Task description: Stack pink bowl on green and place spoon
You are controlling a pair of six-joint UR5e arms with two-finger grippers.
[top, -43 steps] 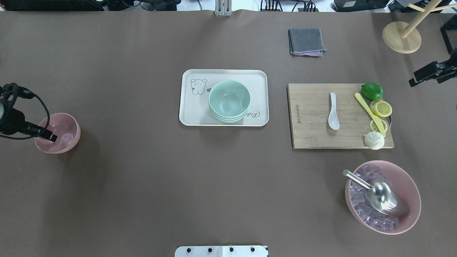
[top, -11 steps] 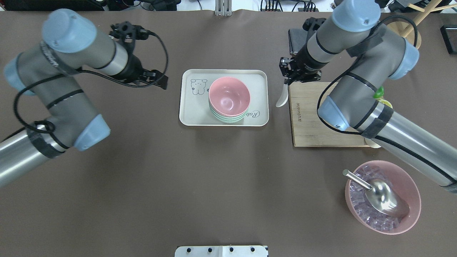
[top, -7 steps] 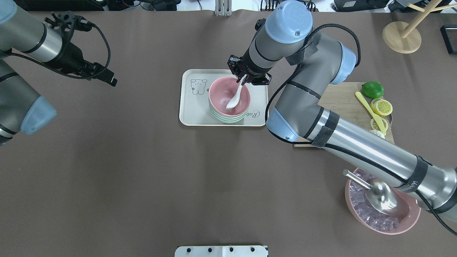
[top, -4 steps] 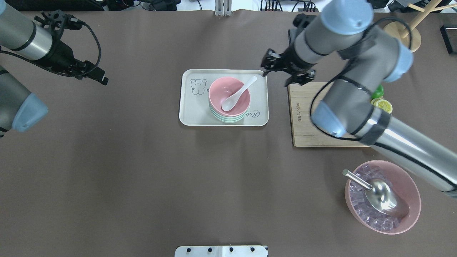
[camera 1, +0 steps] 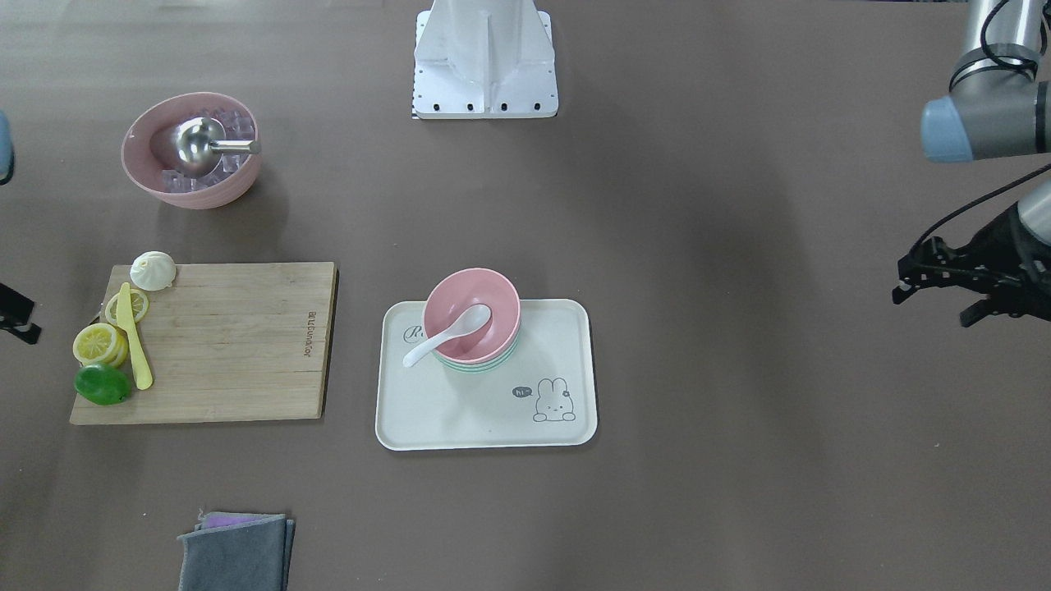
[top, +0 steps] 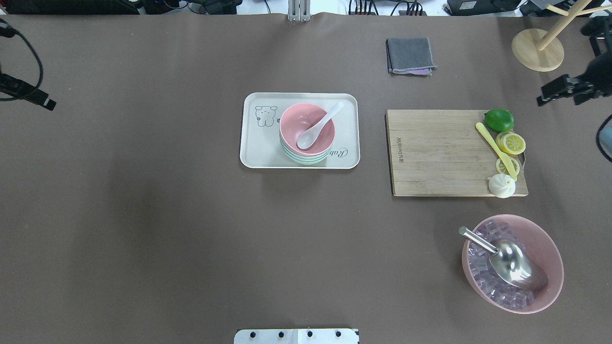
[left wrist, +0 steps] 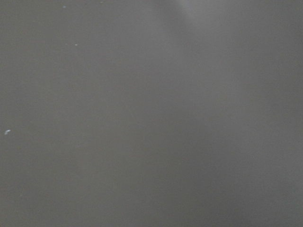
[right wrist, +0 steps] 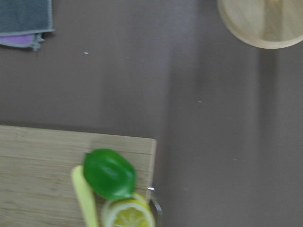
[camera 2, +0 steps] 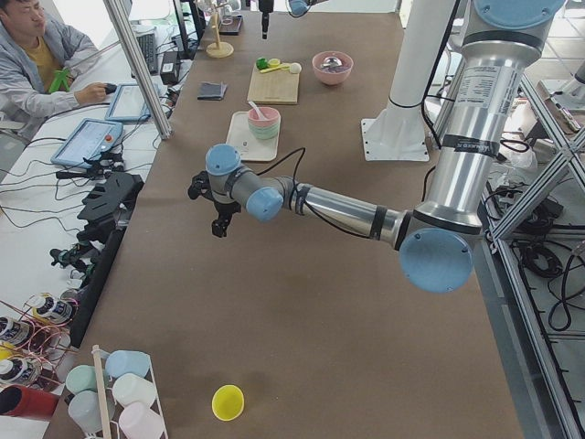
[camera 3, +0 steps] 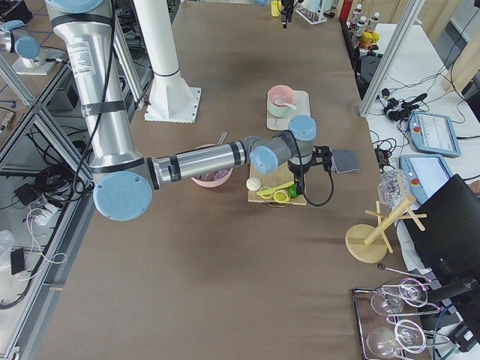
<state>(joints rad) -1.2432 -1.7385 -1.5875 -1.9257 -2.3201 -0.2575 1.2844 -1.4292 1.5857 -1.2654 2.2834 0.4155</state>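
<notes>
The pink bowl [top: 292, 122] sits nested on the green bowls [top: 306, 160] on the white tray [top: 253, 143]. The white spoon [top: 318, 128] lies in the pink bowl, its handle resting on the rim toward the back right. The front-facing view shows the same bowl [camera 1: 460, 295] and spoon [camera 1: 447, 332]. My left gripper [camera 1: 938, 305] is open and empty, far out at the table's left edge. My right gripper [top: 559, 99] is open and empty at the table's right edge, past the cutting board.
A wooden cutting board [top: 440, 153] right of the tray holds a lime [top: 498, 120], lemon slices, a yellow knife and a bun. A large pink bowl of ice with a metal scoop [top: 511, 263] stands front right. A grey cloth [top: 410, 56] and a wooden stand [top: 538, 50] are at the back.
The pink bowl went onto the green bowls. My right gripper carried the spoon into it, let go and pulled back right. My left arm drew back to the left edge.
</notes>
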